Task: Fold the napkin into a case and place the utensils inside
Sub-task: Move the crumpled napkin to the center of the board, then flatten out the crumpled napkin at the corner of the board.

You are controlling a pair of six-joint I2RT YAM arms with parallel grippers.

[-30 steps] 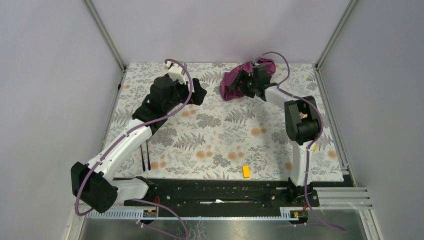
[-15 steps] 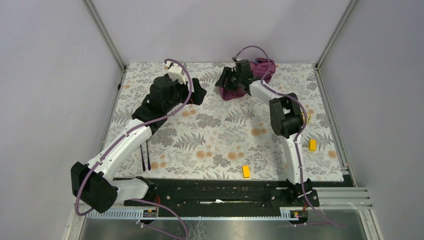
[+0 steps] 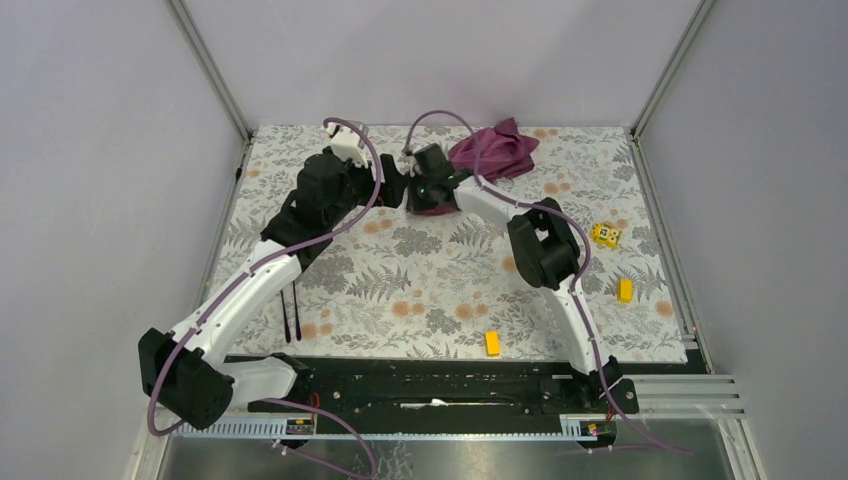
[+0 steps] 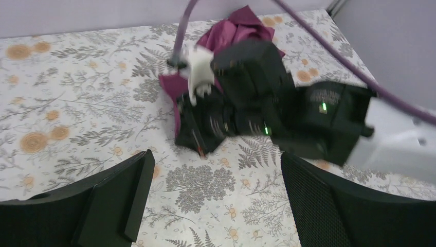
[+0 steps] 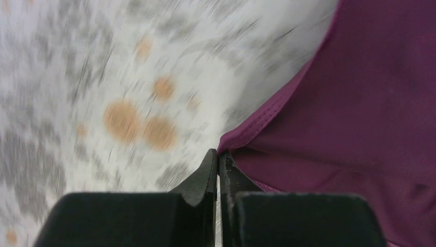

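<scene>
The napkin (image 3: 493,150) lies at the far edge of the tabletop (image 3: 440,280), right of the middle, with one corner trailing left and toward me. My right gripper (image 3: 433,203) sits on that corner. My left gripper (image 3: 398,186) is just left of it, apart from the cloth. The utensils (image 3: 291,313) lie side by side near the left edge, toward the near-left corner. A near block (image 3: 492,343) sits by the near edge, right of the middle. A second block (image 3: 625,290) lies near the right edge, with a small piece (image 3: 604,235) behind it.

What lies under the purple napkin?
Only the patterned table shows around the napkin. The crumpled cloth covers whatever is beneath it. Both utensils lie apart, near the left arm, so they are not under it.
</scene>
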